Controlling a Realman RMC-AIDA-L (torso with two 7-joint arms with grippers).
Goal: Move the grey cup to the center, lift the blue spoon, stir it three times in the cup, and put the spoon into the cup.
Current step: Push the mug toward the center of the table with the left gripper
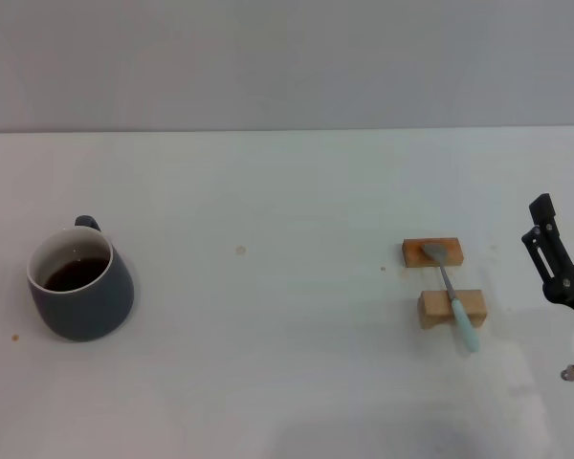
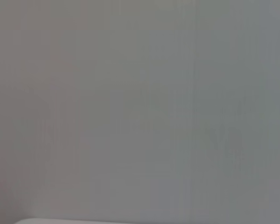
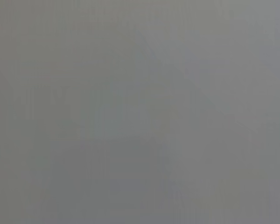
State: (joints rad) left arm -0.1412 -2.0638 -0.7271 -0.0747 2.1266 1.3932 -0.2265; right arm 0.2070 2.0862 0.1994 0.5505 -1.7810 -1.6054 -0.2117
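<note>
The grey cup [image 1: 80,285] stands at the left of the white table, handle to the back, with dark brown liquid inside. The blue spoon [image 1: 452,295] lies across two small wooden blocks [image 1: 433,252] [image 1: 451,308] at the right, metal bowl on the far block, pale blue handle past the near block. My right gripper [image 1: 547,239] shows at the right edge, a little right of the spoon and apart from it. My left gripper is out of view. Both wrist views show only a plain grey surface.
A small brown speck [image 1: 240,251] lies on the table [image 1: 287,382] near its middle, and another [image 1: 14,337] sits left of the cup. A grey wall stands behind the table's far edge.
</note>
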